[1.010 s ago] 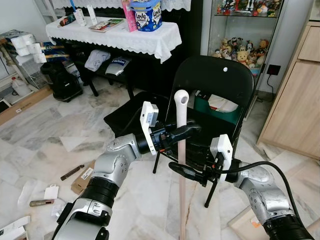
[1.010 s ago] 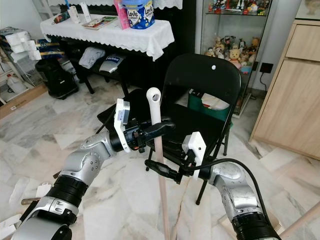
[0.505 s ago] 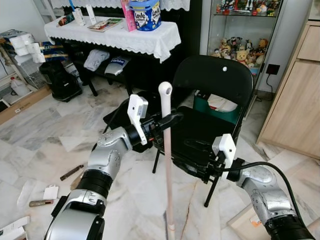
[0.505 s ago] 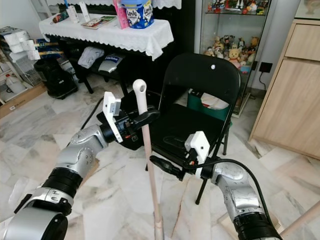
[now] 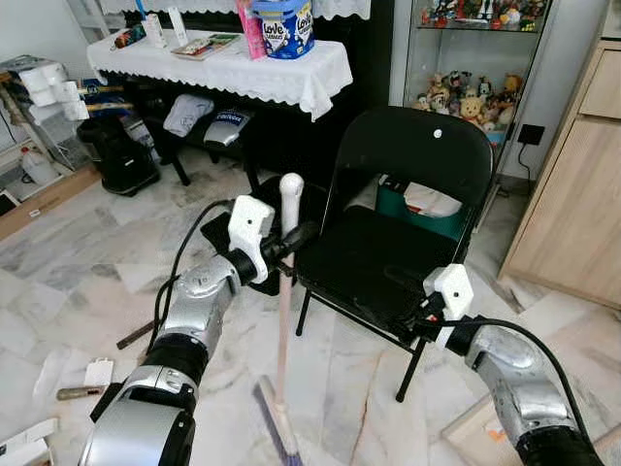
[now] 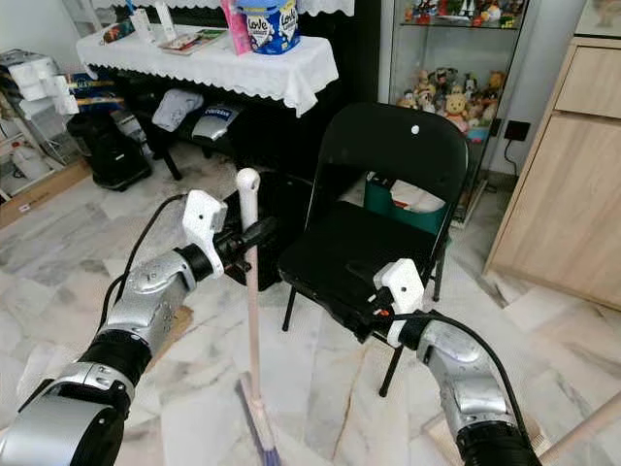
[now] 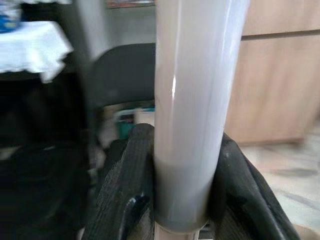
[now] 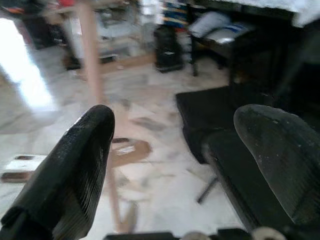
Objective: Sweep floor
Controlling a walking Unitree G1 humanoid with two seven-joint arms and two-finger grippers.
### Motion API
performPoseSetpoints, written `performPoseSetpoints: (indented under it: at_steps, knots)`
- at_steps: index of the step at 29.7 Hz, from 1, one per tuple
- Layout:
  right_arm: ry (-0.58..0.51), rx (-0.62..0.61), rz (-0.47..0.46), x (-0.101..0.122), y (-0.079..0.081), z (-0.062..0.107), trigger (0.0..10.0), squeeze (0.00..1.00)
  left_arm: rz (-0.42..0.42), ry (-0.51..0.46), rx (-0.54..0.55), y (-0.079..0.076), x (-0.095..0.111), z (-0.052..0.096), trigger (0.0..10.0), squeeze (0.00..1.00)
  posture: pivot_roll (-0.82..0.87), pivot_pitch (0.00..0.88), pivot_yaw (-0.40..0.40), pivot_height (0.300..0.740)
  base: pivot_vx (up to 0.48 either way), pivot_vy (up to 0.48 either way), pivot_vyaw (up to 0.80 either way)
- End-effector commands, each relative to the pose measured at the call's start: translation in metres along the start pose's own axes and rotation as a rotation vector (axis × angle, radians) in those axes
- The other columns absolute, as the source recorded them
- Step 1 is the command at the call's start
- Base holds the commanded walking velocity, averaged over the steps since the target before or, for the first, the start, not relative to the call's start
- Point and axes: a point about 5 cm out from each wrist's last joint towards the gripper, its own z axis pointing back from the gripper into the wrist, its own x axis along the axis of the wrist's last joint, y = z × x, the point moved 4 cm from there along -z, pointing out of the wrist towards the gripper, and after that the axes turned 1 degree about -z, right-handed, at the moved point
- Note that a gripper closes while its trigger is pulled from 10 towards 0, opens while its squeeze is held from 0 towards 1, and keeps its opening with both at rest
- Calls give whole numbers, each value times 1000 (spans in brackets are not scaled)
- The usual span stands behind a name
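A broom stands almost upright on the marble floor, with a pale handle (image 5: 284,320), a white cap (image 5: 291,185) and its bristle head (image 5: 276,435) on the tiles. My left gripper (image 5: 291,239) is shut on the handle just under the cap; in the left wrist view the handle (image 7: 187,120) fills the gap between both black fingers (image 7: 125,192). My right gripper (image 5: 408,291) hovers open over the front of the black chair seat, apart from the broom. Its fingers (image 8: 75,165) are spread with nothing between them. Litter (image 5: 97,374) lies on the floor to the left.
A black folding chair (image 5: 417,155) stands right behind the broom. A table with a white cloth (image 5: 233,68) and black bags (image 5: 121,160) are at the back left. A glass toy cabinet (image 5: 466,97) and a wooden cabinet (image 5: 582,194) stand at the right.
My left gripper has carried the broom to the left, away from the right gripper. The broom head has come into view. The right gripper has drawn back over the chair seat.
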Motion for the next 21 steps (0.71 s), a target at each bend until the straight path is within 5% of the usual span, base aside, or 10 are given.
performPoseSetpoints:
  at_steps: [1, 7, 14, 21]
  knots:
    - [4, -33, 7, -3, -1, -3, 10000, 0, -81, -4, 137, 26, 6, 6, 10000, 0, -108, 0, 132, 740, 0, 0, 0]
    - [15, -155, -2, -12, -12, -1, 10000, 0, -129, 48, 356, 58, -8, 26, 10000, 0, -105, 0, 129, 740, 0, 0, 0]
    - [24, -201, -25, -22, -14, -1, 10000, 0, -206, 100, 469, 69, -21, 40, 10000, 0, -103, 0, 119, 740, 0, 0, 0]
    - [67, -455, -33, -33, -42, 7, 10000, 0, -237, 135, 684, 94, -26, 61, 10000, 0, -103, 0, 112, 740, 0, 0, 0]
